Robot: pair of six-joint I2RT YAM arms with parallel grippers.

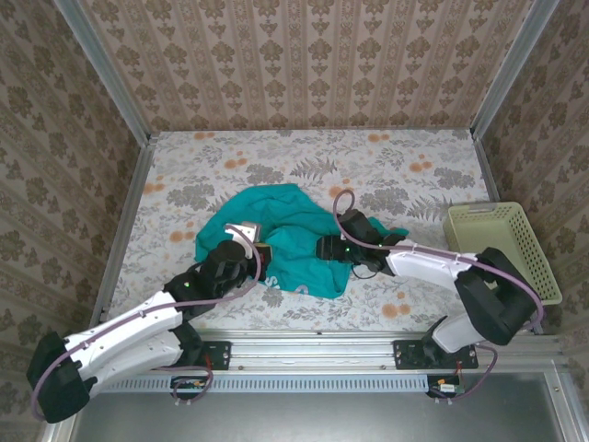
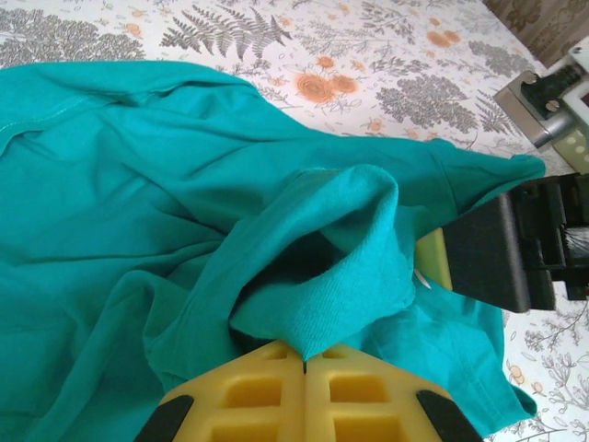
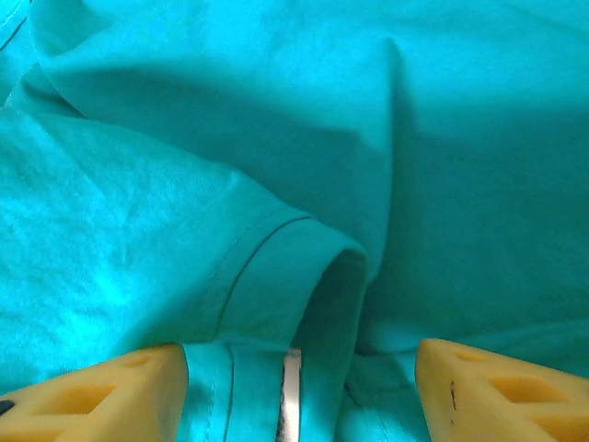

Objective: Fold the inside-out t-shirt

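Top external: t-shirt (image 1: 290,226) bunched mid table (image 1: 405,184) betw. both arms, long axis approx. L–R; left gripper (image 1: 258,244) pinched tight on fold at L side, right gripper (image 1: 322,249) spread wide over R side, lower than left.

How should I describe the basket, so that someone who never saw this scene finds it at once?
Start from the flowered table and go to its right edge. There stands the basket, pale yellow plastic with slotted walls. It is box-shaped, unlike the crumpled teal t-shirt in the middle.
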